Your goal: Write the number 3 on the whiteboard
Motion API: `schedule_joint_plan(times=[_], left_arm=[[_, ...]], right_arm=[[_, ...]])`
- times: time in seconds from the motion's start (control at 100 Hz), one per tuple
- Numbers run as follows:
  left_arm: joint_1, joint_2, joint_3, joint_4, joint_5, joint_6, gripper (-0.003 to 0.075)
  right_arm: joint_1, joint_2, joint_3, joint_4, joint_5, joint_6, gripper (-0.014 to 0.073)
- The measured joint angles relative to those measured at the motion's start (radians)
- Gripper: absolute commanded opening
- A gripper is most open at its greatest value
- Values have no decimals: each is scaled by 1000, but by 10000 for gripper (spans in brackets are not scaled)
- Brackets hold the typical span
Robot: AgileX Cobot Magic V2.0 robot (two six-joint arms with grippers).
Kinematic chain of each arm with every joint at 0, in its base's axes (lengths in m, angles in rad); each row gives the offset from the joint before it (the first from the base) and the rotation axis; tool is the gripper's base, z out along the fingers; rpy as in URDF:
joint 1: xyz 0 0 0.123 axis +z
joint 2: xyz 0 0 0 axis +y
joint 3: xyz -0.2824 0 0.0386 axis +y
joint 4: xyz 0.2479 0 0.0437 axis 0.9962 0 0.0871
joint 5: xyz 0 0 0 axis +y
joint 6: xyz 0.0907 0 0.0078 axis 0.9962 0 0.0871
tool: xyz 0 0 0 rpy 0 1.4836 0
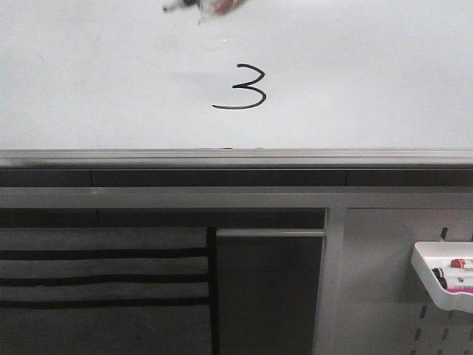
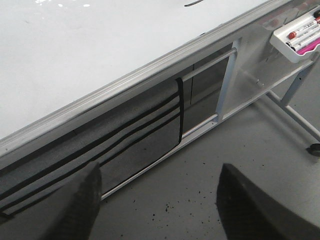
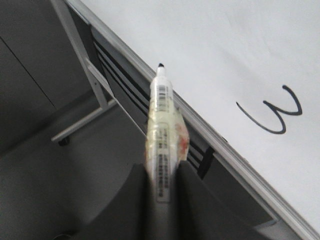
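Clamped between the right gripper's (image 3: 162,182) dark jaws was a marker (image 3: 162,135), uncapped, its black tip aimed toward the board's lower rail (image 3: 210,135) and clear of the white surface. Past it, at the right of the right wrist view, the 3 (image 3: 272,112) sat finished on the whiteboard (image 3: 220,55), its long tail trailing off one end. The left gripper (image 2: 160,200) held nothing; its fingers (image 2: 80,210) stood wide apart at the bottom of its view, over the grey floor, with the rail running diagonally above them.

In the front view the 3 (image 1: 242,89) lay near the centre of the upper half, on the whiteboard (image 1: 89,74), well above the rail (image 1: 236,158). A blurred shape at the top edge, just left of centre, was probably the marker and right gripper, though too smeared to be sure. At the lower right a white tray (image 1: 443,285) held spare markers.

The digit looked complete, so the risks were all of spoiling it. With the tip bare, any drift toward the board would have left a stray stroke. A pass across the fresh ink by a finger or the barrel could have smeared the tail. A slackened grip would have dropped the marker to the floor.
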State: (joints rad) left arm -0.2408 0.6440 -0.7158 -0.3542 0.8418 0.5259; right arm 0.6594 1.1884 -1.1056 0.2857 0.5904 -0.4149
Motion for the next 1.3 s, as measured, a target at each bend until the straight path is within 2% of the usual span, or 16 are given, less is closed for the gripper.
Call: schedule_joint_plan(times=[0.21, 0.45, 0.67, 0.81, 0.94, 1.12, 1.3], left_arm=[[0, 0, 0, 0, 0, 0, 450], [0, 0, 0, -9, -4, 0, 450], [0, 0, 0, -16, -14, 7, 449], [-10, 5, 0, -96, -26, 142, 449], [-77, 44, -14, -197, -27, 290, 449], [-197, 136, -66, -218, -30, 406, 449], [-272, 230, -125, -219, -34, 521, 449]], right_arm=[[15, -283, 204, -13, -64, -124, -47], [15, -429, 293, -26, -64, -230, -47], [18, -418, 299, -26, -24, -257, -47], [19, -368, 299, -26, -24, -341, -47], [37, -300, 299, -28, -51, -409, -47], [111, -223, 299, -29, -144, -509, -47], [185, -169, 299, -29, -295, -542, -47]])
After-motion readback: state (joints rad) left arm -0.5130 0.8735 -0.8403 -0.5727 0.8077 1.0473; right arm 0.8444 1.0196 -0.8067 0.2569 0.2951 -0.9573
